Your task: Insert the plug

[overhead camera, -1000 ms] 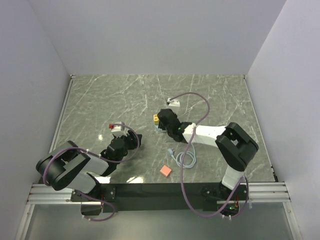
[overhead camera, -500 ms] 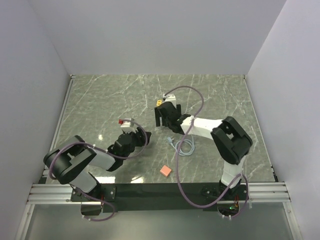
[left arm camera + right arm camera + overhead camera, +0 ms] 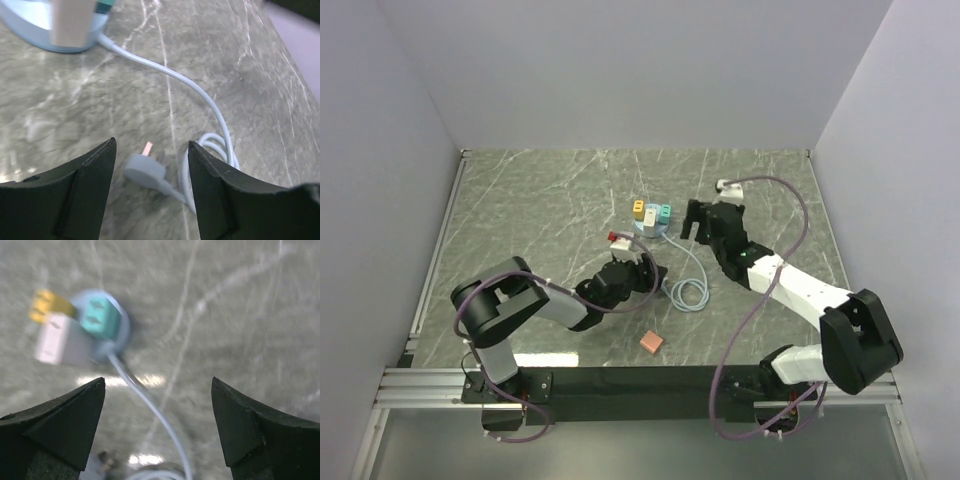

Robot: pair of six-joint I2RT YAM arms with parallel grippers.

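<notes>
A pale blue plug point(image 3: 145, 171) lies on the marble with one pin pointing away. It sits between the fingers of my open left gripper point(image 3: 151, 150), touching neither. Its white cable point(image 3: 200, 92) loops into a coil point(image 3: 692, 293) and runs up to the round blue socket hub point(image 3: 117, 337). The hub carries a teal cube point(image 3: 100, 317), a white cube point(image 3: 57, 340) and a yellow cube point(image 3: 45, 305). My right gripper point(image 3: 698, 232) hangs open and empty just right of the hub point(image 3: 652, 217), above the cable point(image 3: 150, 407). In the top view my left gripper point(image 3: 658, 276) reaches the coil's left side.
A small pink block point(image 3: 651, 341) lies near the front, below the coil. Grey walls close in the marble table point(image 3: 540, 200) on three sides. The right arm's purple hose point(image 3: 790, 200) arcs over the right half.
The right gripper opened, let go of the socket hub and drew back to the right. The left arm swept right until its open fingers straddle the plug.
</notes>
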